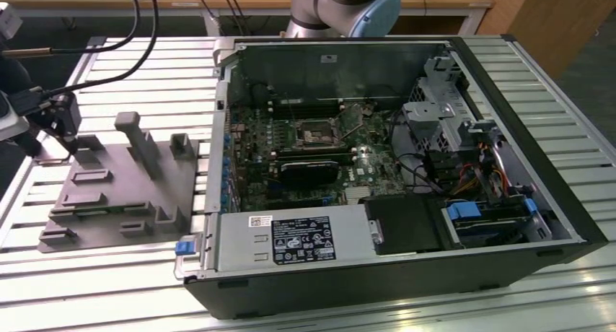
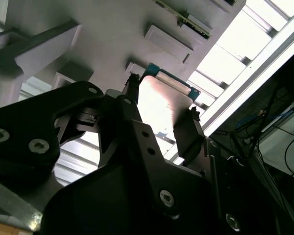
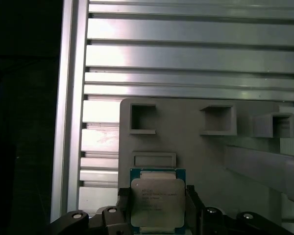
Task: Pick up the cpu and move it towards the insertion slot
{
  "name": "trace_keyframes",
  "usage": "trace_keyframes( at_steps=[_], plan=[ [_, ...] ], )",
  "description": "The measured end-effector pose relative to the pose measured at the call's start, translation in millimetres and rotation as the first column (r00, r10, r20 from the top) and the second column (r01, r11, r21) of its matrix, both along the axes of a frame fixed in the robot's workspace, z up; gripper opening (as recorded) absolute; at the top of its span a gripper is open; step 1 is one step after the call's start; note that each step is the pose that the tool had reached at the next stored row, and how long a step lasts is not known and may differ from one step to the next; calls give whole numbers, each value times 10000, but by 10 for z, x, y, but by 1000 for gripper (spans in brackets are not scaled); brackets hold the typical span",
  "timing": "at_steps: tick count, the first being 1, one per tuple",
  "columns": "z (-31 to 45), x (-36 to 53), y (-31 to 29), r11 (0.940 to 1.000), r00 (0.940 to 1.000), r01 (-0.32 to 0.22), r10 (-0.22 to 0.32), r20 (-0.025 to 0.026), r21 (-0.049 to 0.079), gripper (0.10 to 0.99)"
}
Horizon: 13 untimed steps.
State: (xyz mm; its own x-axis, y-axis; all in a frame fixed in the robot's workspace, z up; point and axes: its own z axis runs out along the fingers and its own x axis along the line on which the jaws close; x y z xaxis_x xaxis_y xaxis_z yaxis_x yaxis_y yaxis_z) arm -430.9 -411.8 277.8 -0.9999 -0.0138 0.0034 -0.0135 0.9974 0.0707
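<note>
Cpu (image 3: 156, 200) pinched by our gripper (image 3: 158, 196) at the grey tray (image 1: 115, 195).
We judge the grasp done; the carry to the far-off slot (image 1: 316, 133) is left.

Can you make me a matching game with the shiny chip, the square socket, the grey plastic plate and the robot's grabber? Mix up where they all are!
Things:
1. cpu
2. insertion slot
3. grey plate
4. gripper

Places or states:
A. on the green board inside the computer case
B. lying on the slatted metal table, beside the case
C. shut on the chip's two edges, over the plate
D. held between two black fingers

Pairs: 1-D, 2-A, 3-B, 4-C.
</note>
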Motion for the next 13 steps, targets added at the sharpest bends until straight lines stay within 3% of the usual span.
trace_keyframes(
  at_steps=[13],
  plan=[
    [122, -1, 0, 10000, 10000, 1, -1, 1, 13, 533]
  ],
)
